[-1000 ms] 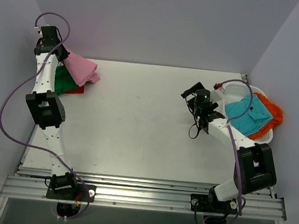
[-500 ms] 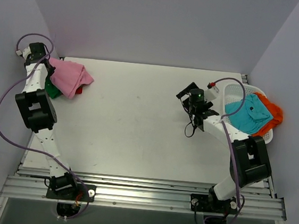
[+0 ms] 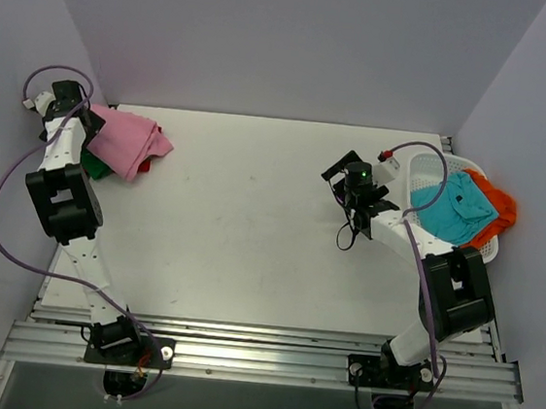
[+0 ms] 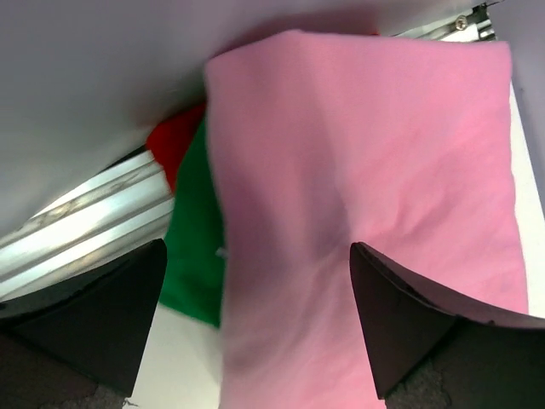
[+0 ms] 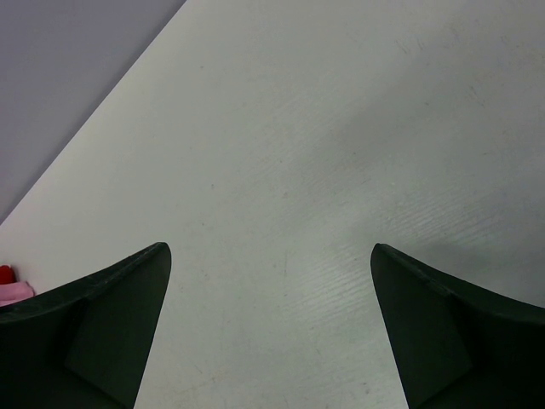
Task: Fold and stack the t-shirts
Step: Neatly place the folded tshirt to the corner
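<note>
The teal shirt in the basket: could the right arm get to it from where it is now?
Probably yes. The teal shirt lies uncovered on top in the basket, and the right gripper hangs open nearby over the table, facing away.

Plain pink t-shirt (image 3: 128, 142) atop a green t-shirt (image 4: 194, 273) and a red t-shirt (image 4: 174, 145), on a pale off-white bench (image 3: 251, 231). Teal t-shirt (image 3: 451, 209) and orange t-shirt (image 3: 501, 204) in a white mesh basket (image 3: 424, 165). White arms (image 3: 98, 274) with black joints (image 3: 61, 204), pale lilac walls (image 3: 271, 38).
</note>
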You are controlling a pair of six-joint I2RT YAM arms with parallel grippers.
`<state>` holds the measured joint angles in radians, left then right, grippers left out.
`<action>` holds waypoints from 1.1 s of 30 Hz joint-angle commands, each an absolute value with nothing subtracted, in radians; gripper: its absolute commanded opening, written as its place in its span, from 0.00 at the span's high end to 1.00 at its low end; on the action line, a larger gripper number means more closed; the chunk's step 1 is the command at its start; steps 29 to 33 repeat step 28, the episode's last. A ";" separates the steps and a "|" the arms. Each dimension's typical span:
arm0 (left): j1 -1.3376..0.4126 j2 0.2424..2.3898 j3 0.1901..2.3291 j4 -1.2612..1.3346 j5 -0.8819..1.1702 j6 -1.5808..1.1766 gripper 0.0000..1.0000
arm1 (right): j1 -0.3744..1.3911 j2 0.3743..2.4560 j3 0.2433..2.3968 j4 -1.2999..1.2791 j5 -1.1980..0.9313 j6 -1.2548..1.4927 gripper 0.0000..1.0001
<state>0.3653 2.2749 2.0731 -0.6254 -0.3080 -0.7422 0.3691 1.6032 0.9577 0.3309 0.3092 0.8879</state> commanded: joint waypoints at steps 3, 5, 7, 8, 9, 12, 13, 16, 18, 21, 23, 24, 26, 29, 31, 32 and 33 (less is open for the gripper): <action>0.371 1.883 1.950 -0.594 -0.481 -0.784 0.04 | 0.379 1.597 0.982 0.337 0.347 0.873 0.01; 0.341 1.794 1.902 -0.572 -0.554 -0.790 0.04 | 0.383 1.600 0.982 0.337 0.362 0.870 0.01; 0.319 1.654 1.804 -0.526 -0.549 -0.813 0.04 | 0.393 1.603 0.983 0.339 0.371 0.864 0.01; 0.304 1.610 1.760 -0.503 -0.546 -0.819 0.04 | 0.400 1.606 0.989 0.339 0.373 0.859 0.01; 0.266 1.513 1.662 -0.483 -0.543 -0.824 0.04 | 0.406 1.608 0.999 0.327 0.373 0.844 0.01; 0.143 1.342 1.504 -0.353 -0.551 -0.756 0.06 | 0.442 1.623 1.044 0.281 0.397 0.812 0.01; 0.112 1.307 1.427 -0.347 -0.563 -0.744 0.06 | 0.451 1.628 1.054 0.270 0.408 0.810 0.01; 0.011 1.192 1.274 -0.345 -0.613 -0.704 0.06 | 0.485 1.621 1.060 0.259 0.431 0.805 0.01; -0.046 1.120 1.180 -0.315 -0.605 -0.677 0.06 | 0.502 1.615 1.052 0.252 0.436 0.813 0.01; -0.051 1.069 1.039 -0.291 -0.531 -0.637 0.06 | 0.535 1.603 1.045 0.227 0.471 0.821 0.01; -0.051 1.069 0.984 -0.301 -0.512 -0.623 0.06 | 0.554 1.594 1.035 0.209 0.497 0.827 0.01; -0.051 1.080 0.964 -0.270 -0.476 -0.606 0.06 | 0.572 1.588 1.034 0.200 0.518 0.833 0.01; -0.051 1.107 0.940 -0.250 -0.437 -0.566 0.06 | 0.587 1.583 1.035 0.178 0.535 0.850 0.01; -0.052 1.167 0.963 -0.271 -0.410 -0.557 0.06 | 0.610 1.572 1.046 0.140 0.561 0.856 0.01; -0.052 1.167 0.963 -0.271 -0.410 -0.557 0.06 | 0.610 1.572 1.046 0.140 0.561 0.856 0.01; -0.052 1.167 0.963 -0.271 -0.410 -0.557 0.06 | 0.610 1.572 1.046 0.140 0.561 0.856 0.01; -0.052 1.167 0.963 -0.271 -0.410 -0.557 0.06 | 0.610 1.572 1.046 0.140 0.561 0.856 0.01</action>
